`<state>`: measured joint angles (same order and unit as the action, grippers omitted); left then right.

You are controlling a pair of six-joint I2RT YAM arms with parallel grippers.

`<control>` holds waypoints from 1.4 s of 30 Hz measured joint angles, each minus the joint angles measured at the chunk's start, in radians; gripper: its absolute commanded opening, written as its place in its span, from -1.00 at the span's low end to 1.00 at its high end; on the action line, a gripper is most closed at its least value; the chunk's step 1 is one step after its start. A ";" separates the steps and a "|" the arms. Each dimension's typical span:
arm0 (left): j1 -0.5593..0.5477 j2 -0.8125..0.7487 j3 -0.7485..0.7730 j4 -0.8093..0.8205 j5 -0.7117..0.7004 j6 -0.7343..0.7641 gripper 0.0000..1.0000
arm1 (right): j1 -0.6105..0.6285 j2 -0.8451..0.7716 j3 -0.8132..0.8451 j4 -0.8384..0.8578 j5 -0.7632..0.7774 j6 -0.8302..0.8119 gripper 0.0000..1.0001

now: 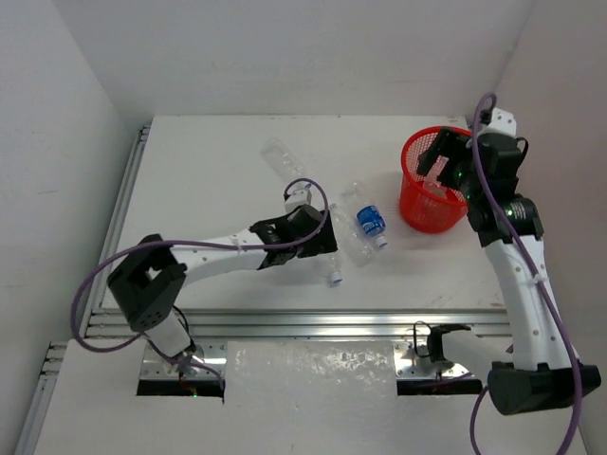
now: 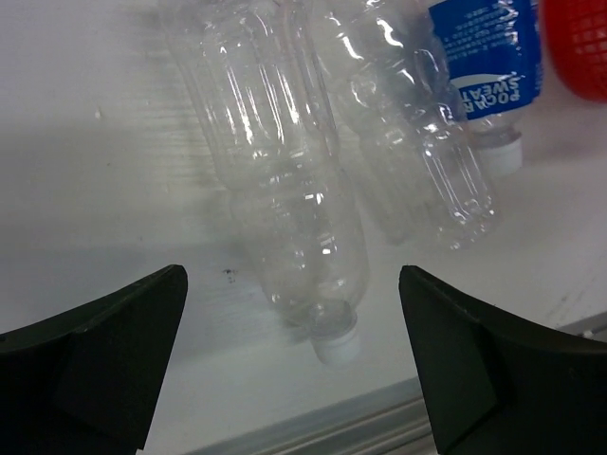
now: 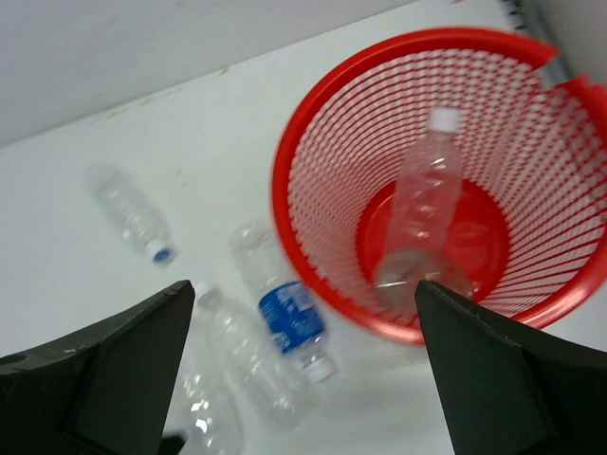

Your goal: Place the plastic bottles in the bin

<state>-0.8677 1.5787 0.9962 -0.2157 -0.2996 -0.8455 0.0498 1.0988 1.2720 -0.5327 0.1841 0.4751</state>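
The red mesh bin (image 1: pixel 417 213) stands at the right and holds one clear bottle with a white cap (image 3: pixel 425 204). My right gripper (image 1: pixel 439 166) hovers over the bin (image 3: pixel 313 114), open and empty (image 3: pixel 303 294). My left gripper (image 1: pixel 321 243) is open (image 2: pixel 289 303) just above a clear white-capped bottle (image 2: pixel 302 227) lying on the table. Beside that bottle lie a second clear bottle (image 2: pixel 417 142) and a blue-label bottle (image 1: pixel 369 222), which also shows in the left wrist view (image 2: pixel 484 57). A blue-capped bottle (image 1: pixel 281 155) lies farther back.
White walls close in the table at the back and both sides. A metal rail (image 1: pixel 303 322) runs along the near edge, close to the white cap (image 2: pixel 337 347). The bin's edge shows at the top right of the left wrist view (image 2: pixel 580 47).
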 measured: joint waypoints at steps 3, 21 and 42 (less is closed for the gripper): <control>-0.002 0.105 0.051 0.005 -0.003 0.003 0.74 | 0.054 -0.066 -0.055 -0.018 -0.051 0.000 0.98; -0.003 -0.057 -0.222 0.081 -0.091 0.061 -1.00 | 0.208 -0.093 -0.361 0.195 -0.647 0.041 0.98; 0.011 -0.615 -0.697 0.863 0.464 0.372 -1.00 | 0.619 -0.113 -0.509 0.583 -0.499 0.227 0.94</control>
<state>-0.8562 0.9634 0.2993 0.6468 0.1646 -0.4736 0.6689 0.9855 0.7628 0.0505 -0.3145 0.7021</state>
